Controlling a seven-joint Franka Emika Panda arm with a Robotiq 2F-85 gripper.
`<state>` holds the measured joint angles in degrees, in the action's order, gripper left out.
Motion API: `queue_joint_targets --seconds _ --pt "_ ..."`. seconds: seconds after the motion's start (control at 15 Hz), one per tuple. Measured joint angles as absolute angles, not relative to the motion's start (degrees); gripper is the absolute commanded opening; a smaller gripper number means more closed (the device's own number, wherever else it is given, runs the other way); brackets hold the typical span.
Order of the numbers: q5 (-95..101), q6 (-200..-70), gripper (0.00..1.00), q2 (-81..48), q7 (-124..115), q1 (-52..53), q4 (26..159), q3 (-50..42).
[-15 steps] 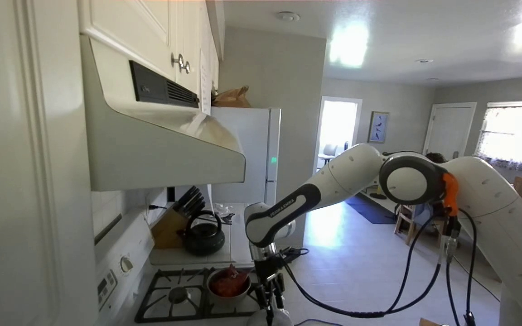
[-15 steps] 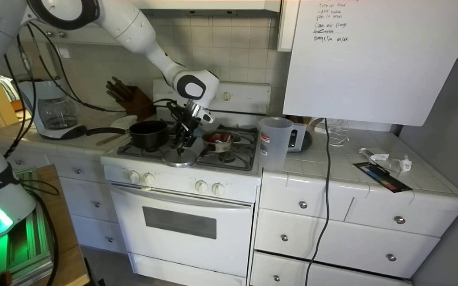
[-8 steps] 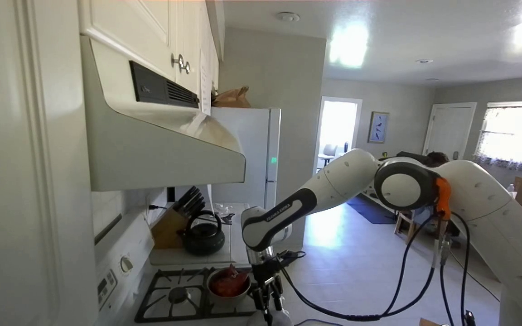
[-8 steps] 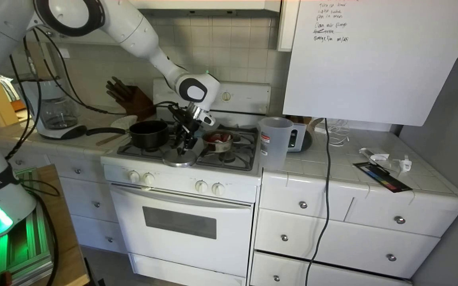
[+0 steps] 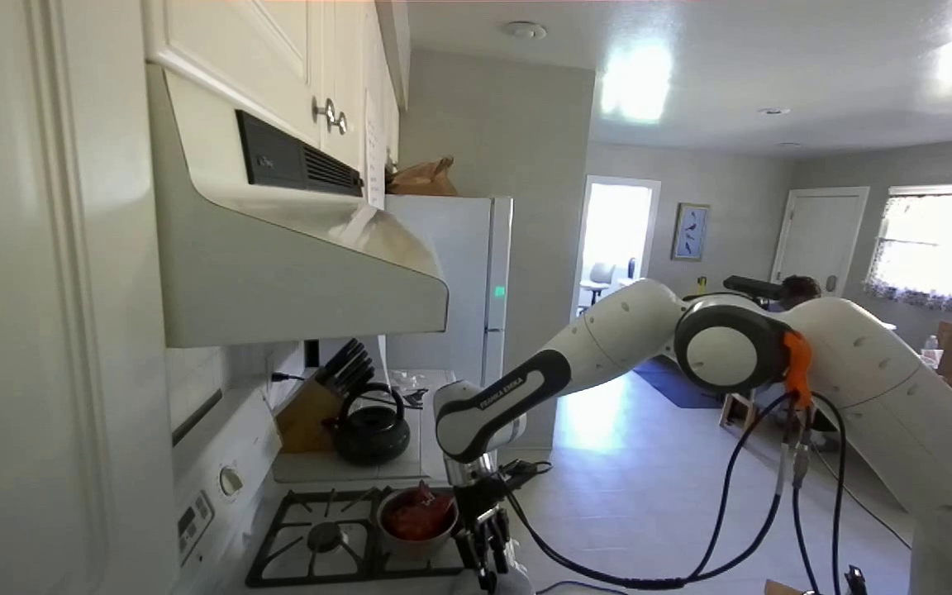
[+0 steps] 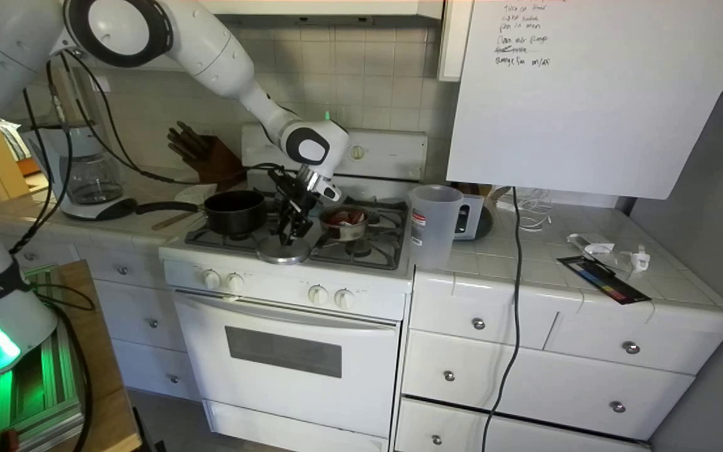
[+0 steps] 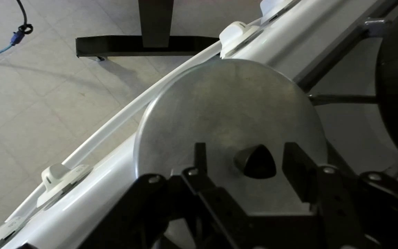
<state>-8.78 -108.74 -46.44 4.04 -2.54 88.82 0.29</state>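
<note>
The pot point(image 6: 235, 216) was the nearest obstacle, just beside the gripper point(image 7: 244, 157) and at 10 o'clock of the lid point(image 6: 281, 253) in an exterior view; there the pan point(image 6: 340, 234), with red contents, sat near at 2, the pitcher point(image 6: 432, 232) well apart toward 3, the knife block point(image 6: 218, 162) at 11 and the coffee maker point(image 6: 91, 179) farther off at 10. The lid lay on the front of the stove point(image 6: 283, 284), beneath the gripper. The fingers point(image 7: 200, 157) were apart, at 9 and 3 o'clock of the lid's knob point(image 7: 259, 162), a gap on either side. Only the wrist view showed this; neither exterior view made the knob out. The wrist view also held a dial point(image 7: 233, 34) at 12 o'clock of the lid and a black stand point(image 7: 123, 48) at 11. In an exterior view the kettle point(image 5: 371, 438) stood at 11 o'clock of the pan, the fridge point(image 5: 443, 256) beyond at 12, and the bottom edge cut off the lid.
</note>
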Motion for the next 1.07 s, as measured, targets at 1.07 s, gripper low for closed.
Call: queue_joint_targets --seconds 1.07 --pt "-8.8 -107.2 0.07 -46.3 4.0 -2.0 86.9 0.7"
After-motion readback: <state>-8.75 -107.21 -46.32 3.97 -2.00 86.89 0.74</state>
